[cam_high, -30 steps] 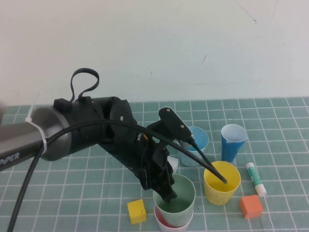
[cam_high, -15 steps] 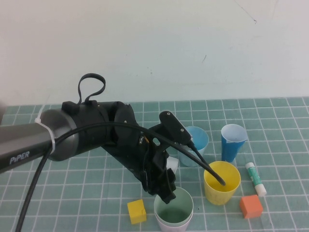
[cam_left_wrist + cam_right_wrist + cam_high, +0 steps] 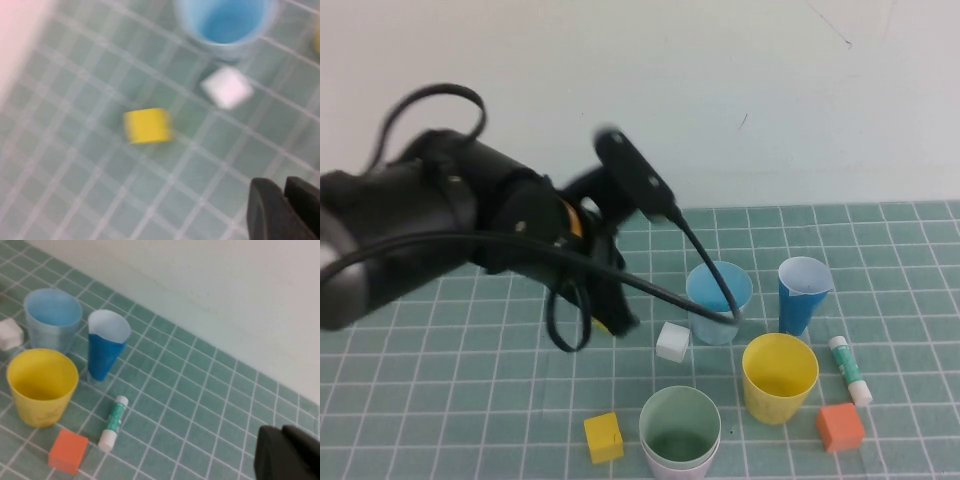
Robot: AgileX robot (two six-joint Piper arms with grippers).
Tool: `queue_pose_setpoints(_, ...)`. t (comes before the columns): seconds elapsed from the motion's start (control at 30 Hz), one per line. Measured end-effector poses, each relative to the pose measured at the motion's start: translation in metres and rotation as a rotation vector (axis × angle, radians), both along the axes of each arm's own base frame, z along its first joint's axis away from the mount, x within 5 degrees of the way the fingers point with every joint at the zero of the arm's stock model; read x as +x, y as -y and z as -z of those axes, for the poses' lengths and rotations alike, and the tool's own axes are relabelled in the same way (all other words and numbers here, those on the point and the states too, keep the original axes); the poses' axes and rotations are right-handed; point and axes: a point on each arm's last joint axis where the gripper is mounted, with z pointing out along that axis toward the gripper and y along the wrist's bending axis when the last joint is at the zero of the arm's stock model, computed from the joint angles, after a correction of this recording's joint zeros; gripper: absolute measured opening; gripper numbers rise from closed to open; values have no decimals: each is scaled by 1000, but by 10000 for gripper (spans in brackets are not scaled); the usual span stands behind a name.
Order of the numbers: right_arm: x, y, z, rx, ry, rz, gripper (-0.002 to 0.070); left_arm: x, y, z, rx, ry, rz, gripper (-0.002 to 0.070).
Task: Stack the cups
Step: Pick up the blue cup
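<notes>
Green cup (image 3: 680, 425) now sits nested inside the pink cup (image 3: 665, 468) at the mat's near edge, released; half a second ago the left gripper (image 3: 284, 209) was at its rim. That gripper has since lifted away up and left, its fingers pressed together and holding nothing. The yellow cup (image 3: 779, 377) and light blue cup (image 3: 719, 301) stand separately, unstacked, with a white block (image 3: 672, 341) near them. The right gripper (image 3: 287, 452) is pressed shut, out at the side above the mat.
</notes>
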Motion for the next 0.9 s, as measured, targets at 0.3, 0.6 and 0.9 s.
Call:
queue_pose_setpoints(0.3, 40, -23, -69, 9, -152, -291, -1, -36, -44, -67, -131, 290, -217, 2)
queue_pose_setpoints(0.6, 117, -45, -67, 117, -292, -535, -1, -101, -90, -34, -259, 387, -300, 2)
queue_pose_setpoints(0.9, 187, -108, -29, 10, -348, -726, -1, -153, -128, -25, -410, 470, -386, 1)
